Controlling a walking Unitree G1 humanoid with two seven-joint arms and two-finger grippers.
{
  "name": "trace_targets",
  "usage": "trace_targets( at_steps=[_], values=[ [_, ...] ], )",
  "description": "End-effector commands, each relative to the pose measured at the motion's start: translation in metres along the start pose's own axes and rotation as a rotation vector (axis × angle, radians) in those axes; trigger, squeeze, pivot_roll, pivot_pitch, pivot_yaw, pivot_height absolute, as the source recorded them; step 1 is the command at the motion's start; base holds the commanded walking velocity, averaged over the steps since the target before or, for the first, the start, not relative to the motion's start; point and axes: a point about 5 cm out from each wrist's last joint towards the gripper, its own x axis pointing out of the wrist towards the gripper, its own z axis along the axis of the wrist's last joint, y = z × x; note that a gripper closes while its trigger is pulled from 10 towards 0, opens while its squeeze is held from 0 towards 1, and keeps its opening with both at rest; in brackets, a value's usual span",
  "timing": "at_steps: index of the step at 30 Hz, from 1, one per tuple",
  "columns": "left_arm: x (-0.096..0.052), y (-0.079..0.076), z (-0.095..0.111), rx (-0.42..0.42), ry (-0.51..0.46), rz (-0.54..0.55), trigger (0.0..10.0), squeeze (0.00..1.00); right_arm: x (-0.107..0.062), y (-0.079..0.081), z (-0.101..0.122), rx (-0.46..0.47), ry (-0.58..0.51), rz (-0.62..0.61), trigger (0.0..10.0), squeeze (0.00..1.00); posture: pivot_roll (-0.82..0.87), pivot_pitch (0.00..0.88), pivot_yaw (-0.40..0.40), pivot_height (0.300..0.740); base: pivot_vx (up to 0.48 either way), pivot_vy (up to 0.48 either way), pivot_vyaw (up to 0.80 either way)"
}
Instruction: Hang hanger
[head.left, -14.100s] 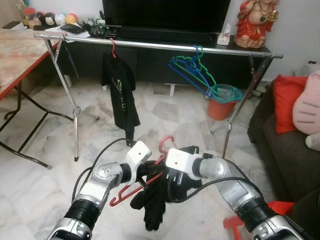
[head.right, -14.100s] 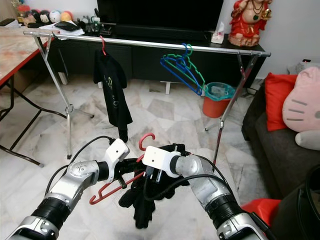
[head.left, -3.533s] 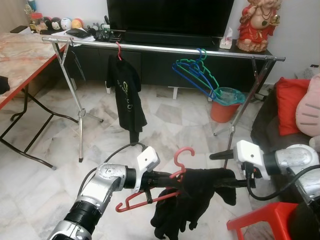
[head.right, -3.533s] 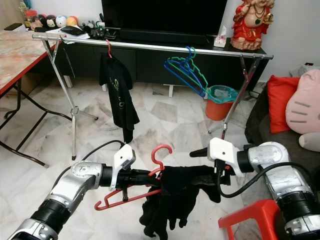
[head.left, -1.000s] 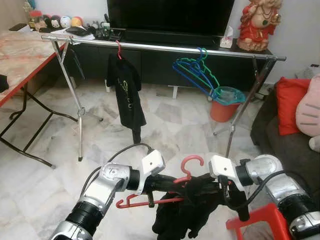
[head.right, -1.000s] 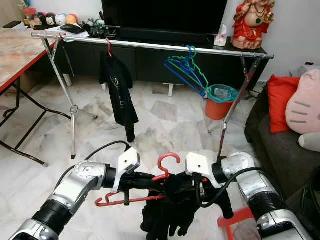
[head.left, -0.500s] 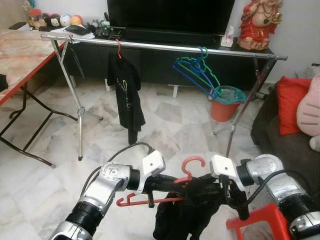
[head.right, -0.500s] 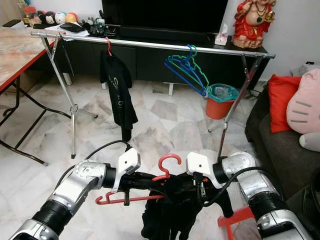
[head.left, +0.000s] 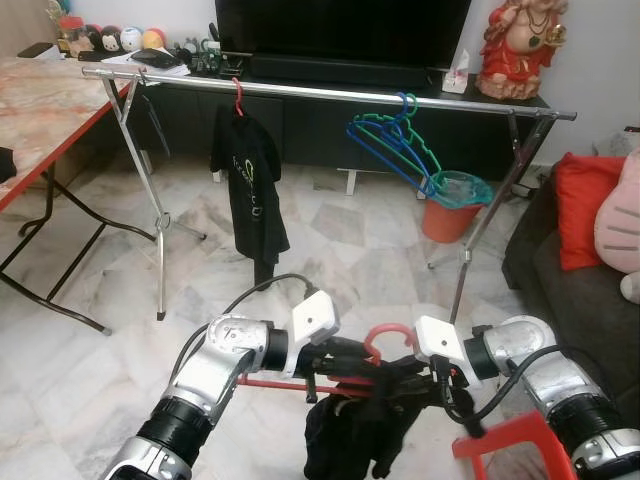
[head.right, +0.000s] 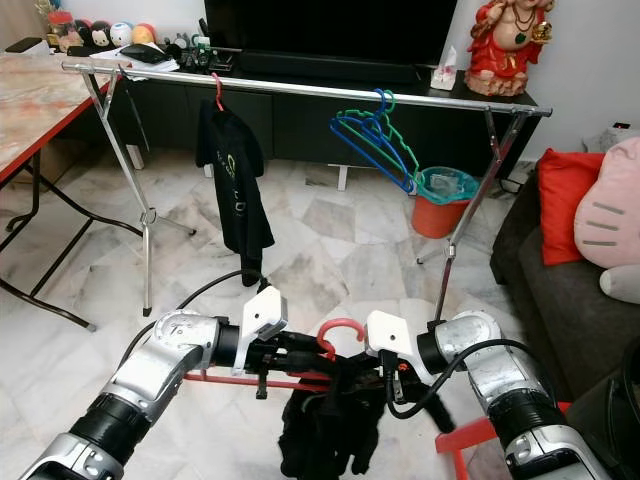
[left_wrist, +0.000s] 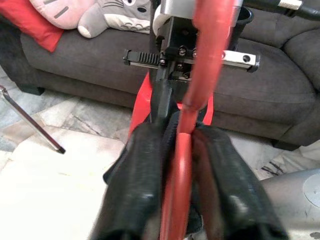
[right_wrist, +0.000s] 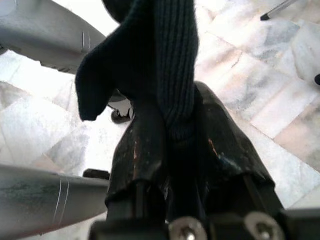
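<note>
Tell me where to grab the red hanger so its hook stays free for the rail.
Grip the red hanger on its bare left bar, coming from the left, where the left gripper clamps it. The dark garment drapes the right side, and the hook curves upward between both grippers.

The red hanger (left_wrist: 186, 150) is showing smooth, glossy plastic; the dark garment (right_wrist: 170, 60) is looking like ribbed knit (matt), and the rail (head.left: 330, 92) is gleaming as polished metal.

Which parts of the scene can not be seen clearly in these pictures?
- Red hanger: its right end, eye views, covered by the dark garment.
- Garment's type: bunched, cut by the bottom edge.
- Left gripper: fingertips blurred, left wrist view.
- Right gripper: fingertips hard to tell from the dark garment, eye views.
</note>
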Motion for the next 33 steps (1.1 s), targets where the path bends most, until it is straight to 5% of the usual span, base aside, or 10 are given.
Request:
trace_targets(
  at_steps=[1, 12, 15, 17, 18, 19, 22, 24, 27, 33],
  values=[
    [-0.002, 0.004, 0.013, 0.051, -0.035, 0.002, 10.0, 1.00, -0.001, 0.000, 0.004, -0.023, -0.010, 0.012, 0.0, 0.00, -0.02, 0.000, -0.067, 0.740, 0.000, 0.000, 0.00],
    [-0.028, 0.013, 0.010, 0.113, 0.087, 0.040, 10.0, 1.00, -0.008, -0.007, -0.008, -0.032, 0.094, -0.092, 0.0, 0.00, -0.02, 0.000, -0.067, 0.740, 0.000, 0.000, 0.00],
    [-0.040, 0.020, 0.009, 0.128, 0.105, 0.102, 10.0, 1.00, -0.012, -0.009, -0.012, -0.032, 0.132, -0.129, 0.0, 0.00, -0.01, 0.000, -0.065, 0.740, 0.000, 0.000, 0.00],
    [-0.064, 0.031, 0.008, 0.129, 0.117, 0.251, 10.0, 1.00, -0.019, -0.013, -0.015, -0.021, 0.142, -0.191, 0.0, 0.00, -0.02, 0.000, -0.064, 0.740, 0.000, 0.000, 0.00],
    [-0.073, 0.035, 0.008, 0.122, 0.106, 0.313, 10.0, 0.60, -0.021, -0.014, -0.015, -0.018, 0.142, -0.217, 0.0, 0.00, -0.02, 0.000, -0.061, 0.740, 0.000, 0.000, 0.00],
    [-0.081, 0.038, 0.008, 0.114, 0.089, 0.372, 10.0, 0.00, -0.024, -0.016, -0.016, -0.018, 0.147, -0.241, 0.0, 0.00, -0.02, 0.000, -0.061, 0.740, 0.000, 0.000, 0.00],
    [-0.100, 0.044, 0.003, 0.083, 0.057, 0.514, 10.0, 0.00, -0.031, -0.019, -0.019, -0.014, 0.174, -0.301, 0.0, 0.00, -0.01, 0.000, -0.062, 0.740, 0.000, 0.000, 0.00],
    [-0.129, 0.049, -0.013, 0.036, 0.065, 0.721, 10.0, 0.00, -0.041, -0.027, -0.021, 0.004, 0.190, -0.434, 0.0, 0.00, -0.01, 0.000, -0.059, 0.740, 0.000, 0.000, 0.00],
    [-0.152, 0.054, -0.030, -0.021, 0.071, 0.968, 10.0, 0.00, -0.051, -0.038, -0.016, 0.030, 0.140, -0.589, 0.0, 0.00, 0.00, 0.000, -0.057, 0.740, 0.000, 0.000, 0.00],
    [-0.151, 0.050, -0.050, -0.114, 0.075, 1.042, 10.0, 0.00, -0.042, -0.038, -0.011, 0.000, 0.128, -0.575, 0.0, 0.00, -0.01, 0.000, -0.056, 0.740, 0.000, 0.000, 0.00]
  ],
)
